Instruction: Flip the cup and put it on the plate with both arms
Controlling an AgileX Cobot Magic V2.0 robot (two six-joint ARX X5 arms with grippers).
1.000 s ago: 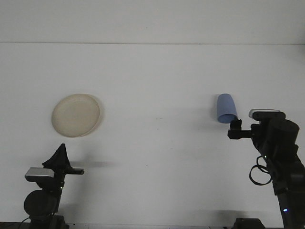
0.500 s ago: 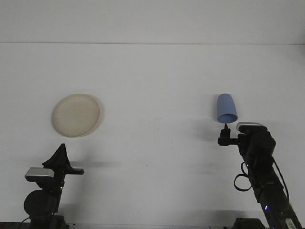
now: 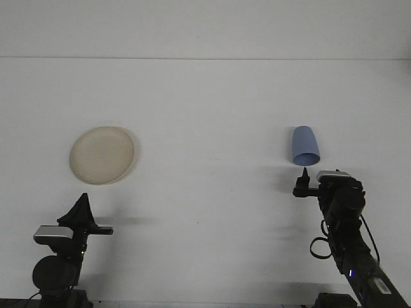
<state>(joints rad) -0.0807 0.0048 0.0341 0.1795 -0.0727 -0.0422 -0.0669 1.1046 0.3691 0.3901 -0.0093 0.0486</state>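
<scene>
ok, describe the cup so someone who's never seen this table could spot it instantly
On the white table, look to the right half, just beyond the right gripper. The cup lies there on its side, wider rim toward the camera. It is the only blue thing; the other dish, a cream plate, lies far left.

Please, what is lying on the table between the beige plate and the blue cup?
Nothing. In the front view, the white table is bare between the plate on the left and the blue cup on the right.

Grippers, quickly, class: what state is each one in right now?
Left gripper: cannot be told, holds nothing.
Right gripper: cannot be told, just below the blue cup.
</scene>
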